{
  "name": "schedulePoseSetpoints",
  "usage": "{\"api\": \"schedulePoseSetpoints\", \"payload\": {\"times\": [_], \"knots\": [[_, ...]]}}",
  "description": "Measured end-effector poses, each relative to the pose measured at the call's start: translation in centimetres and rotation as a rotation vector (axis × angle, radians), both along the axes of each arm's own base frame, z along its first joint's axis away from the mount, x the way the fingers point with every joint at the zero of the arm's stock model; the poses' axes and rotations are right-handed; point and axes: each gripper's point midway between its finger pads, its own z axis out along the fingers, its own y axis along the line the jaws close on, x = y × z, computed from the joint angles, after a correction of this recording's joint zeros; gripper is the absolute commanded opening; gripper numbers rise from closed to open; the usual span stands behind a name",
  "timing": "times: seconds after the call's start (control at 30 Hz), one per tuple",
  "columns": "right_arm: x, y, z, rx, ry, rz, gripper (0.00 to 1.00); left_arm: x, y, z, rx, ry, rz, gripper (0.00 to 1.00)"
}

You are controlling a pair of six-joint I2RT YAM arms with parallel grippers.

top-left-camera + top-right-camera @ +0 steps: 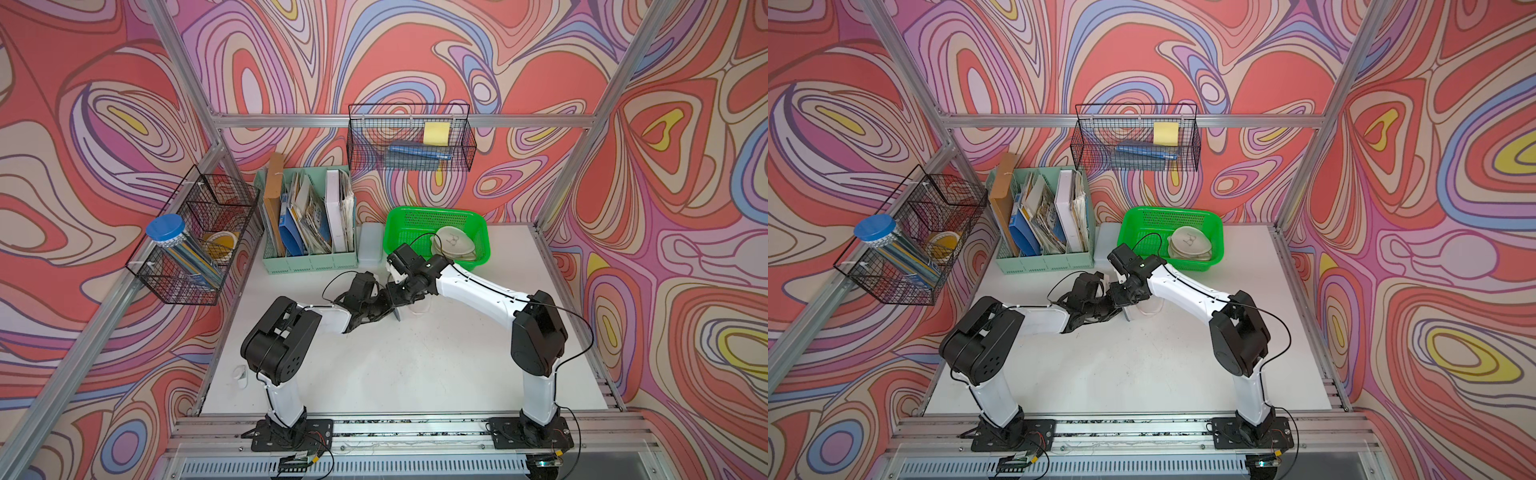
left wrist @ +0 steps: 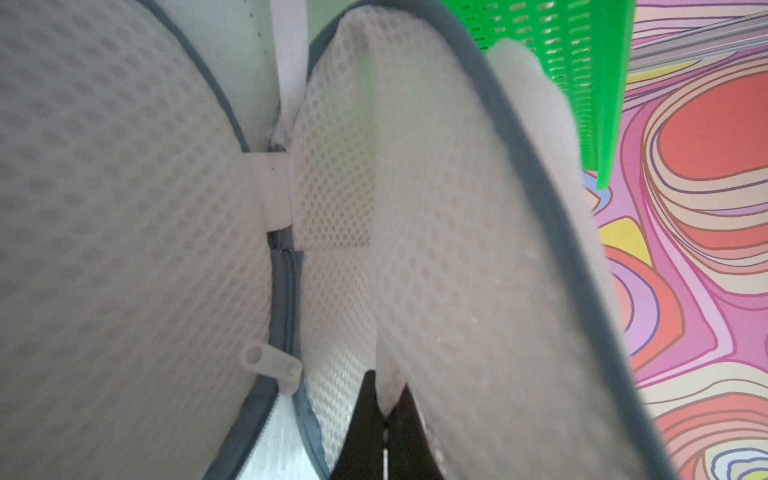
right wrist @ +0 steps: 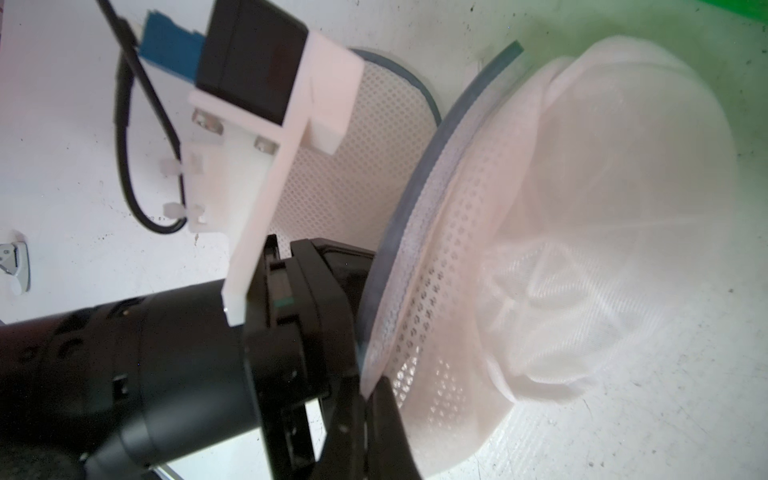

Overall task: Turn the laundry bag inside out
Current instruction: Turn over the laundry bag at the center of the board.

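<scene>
Left jaws together, pinching fold of white fabric. Right jaws together on mesh just by grey trim [image 3: 415, 208]. Bag [image 3: 582, 216] sits between both, middle of table [image 1: 415, 374] toward back edge, near basket [image 1: 432, 210].

Your step, likely: draw fabric through opening.
- Hold right pinch as anchor.
- Pull left slowly, away from it.
- Watch zipper [image 2: 286, 286] edge for snag.
- Thin mesh may slip; re-pinch deeper if it creeps.

No text, label, brand or number is legible in any view. The papers [image 1: 309, 216] in the mint file organizer [image 1: 309, 262], at eleven o'clock on the table, carry print too small to read. A dark mark on the pale bundle [image 1: 453, 243] in the green basket [image 1: 434, 211], at one o'clock, cannot be made out.
</scene>
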Motion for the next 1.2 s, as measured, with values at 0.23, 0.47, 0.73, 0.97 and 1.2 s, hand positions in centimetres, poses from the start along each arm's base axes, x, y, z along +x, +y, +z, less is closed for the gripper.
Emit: {"api": "schedulePoseSetpoints", "payload": {"times": [0.23,0.47,0.73,0.97,1.2], "knots": [[1.6,-2.8,0.2,-0.006,-0.009,-0.07,0.0,-0.6,0.4,1.2,0.012,0.0,-0.004,0.0],[3.4,-6.9,-0.8,-0.043,-0.024,-0.154,0.0,-2.1,1.3,3.4,0.046,0.001,-0.018,0.0],[4.4,-10.8,-2.9,-0.054,-0.003,-0.228,0.0,-4.8,2.7,5.5,0.09,-0.008,-0.049,0.0],[3.4,-9.9,-2.9,0.028,0.026,-0.184,0.23,-6.2,3.3,4.8,0.132,0.029,-0.077,0.0],[3.5,-7.8,0.5,0.137,-0.024,-0.096,0.48,-5.9,2.7,5.2,0.193,0.043,-0.141,0.0]]}}
